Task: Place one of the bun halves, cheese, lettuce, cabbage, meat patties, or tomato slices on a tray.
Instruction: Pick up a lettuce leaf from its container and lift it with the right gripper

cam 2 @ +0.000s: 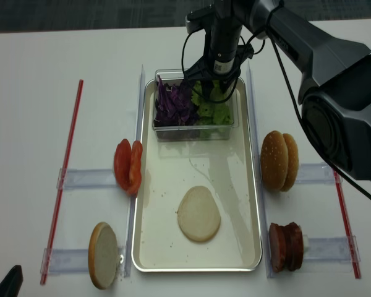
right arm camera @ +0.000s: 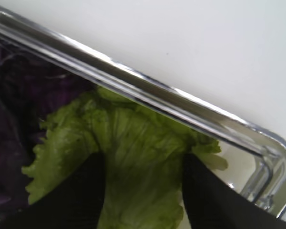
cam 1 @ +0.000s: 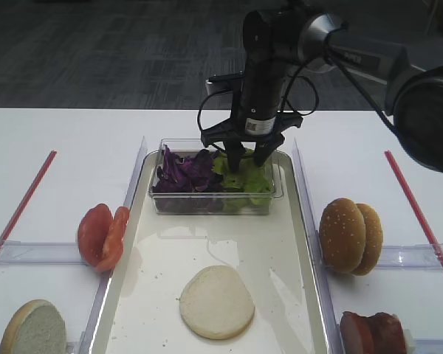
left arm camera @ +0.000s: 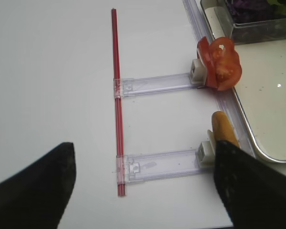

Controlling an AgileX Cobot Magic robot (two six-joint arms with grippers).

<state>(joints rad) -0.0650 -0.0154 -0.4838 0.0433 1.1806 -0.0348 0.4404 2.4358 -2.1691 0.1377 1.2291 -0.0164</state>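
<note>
White worktop [cam 1: 59, 147] carries a tray [cam 1: 295, 295] with one pale bun half [cam 1: 217, 302] lying flat on it. At the tray's far end a clear tub [cam 1: 269, 200] holds cabbage [cam 1: 183, 171] on the left and lettuce [cam 1: 251, 179] on the right. Right fingers [right arm camera: 81, 195] stand apart, straddling the lettuce without pinching it. Left fingers [left arm camera: 33, 186] hang parted, holding nothing.

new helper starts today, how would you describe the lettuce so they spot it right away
Find the long cream tray in the middle of the table. At its far end sits a clear tub; the lettuce fills its right half. It is light green and crinkly, unlike the dark purple cabbage beside it.
</note>
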